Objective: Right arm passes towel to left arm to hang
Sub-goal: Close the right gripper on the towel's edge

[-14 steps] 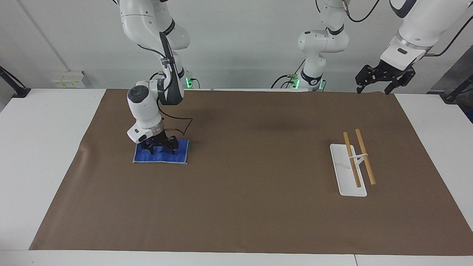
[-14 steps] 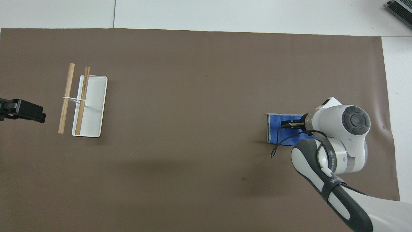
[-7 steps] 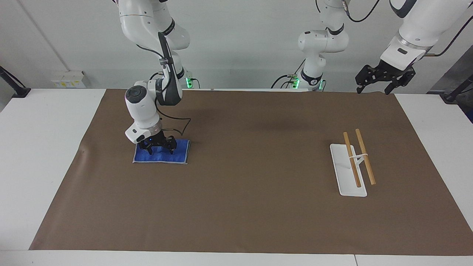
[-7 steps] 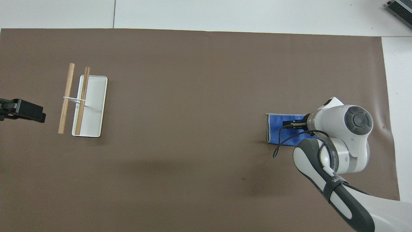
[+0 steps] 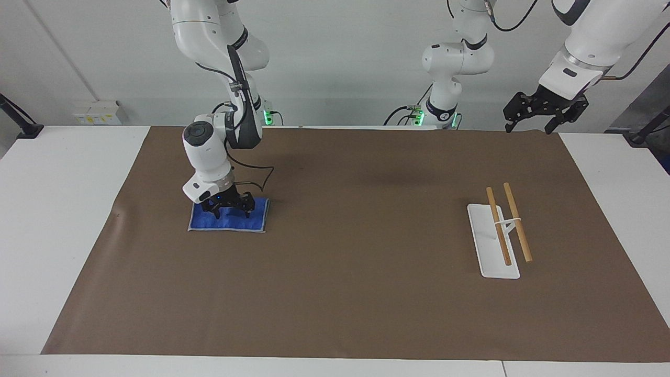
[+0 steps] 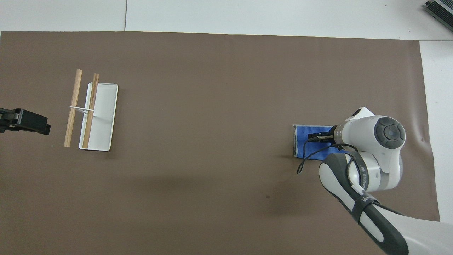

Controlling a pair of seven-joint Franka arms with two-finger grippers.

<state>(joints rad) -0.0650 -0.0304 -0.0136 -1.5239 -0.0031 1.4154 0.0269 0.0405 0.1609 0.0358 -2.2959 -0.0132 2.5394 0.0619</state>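
The blue towel (image 5: 230, 223) lies flat on the brown mat toward the right arm's end of the table. My right gripper (image 5: 231, 210), its blue light showing, stands open with its fingertips spread and down at the towel's half nearer the robots. In the overhead view the arm's white wrist covers only part of the towel (image 6: 303, 141), and the right gripper's fingers show. My left gripper (image 5: 529, 127) waits open, high above the mat at the left arm's end, holding nothing. Only its black end, the left gripper (image 6: 25, 122), shows in the overhead view.
A white rack base (image 5: 484, 246) carrying two wooden rods (image 5: 517, 220) stands toward the left arm's end; it shows as the rack base (image 6: 104, 113) from above. A brown mat (image 5: 366, 293) covers most of the white table. A black cable loops beside the towel.
The right arm's wrist shifted slightly sideways over the towel and came back. Its gripper stayed low and open. The towel and the left arm have not moved.
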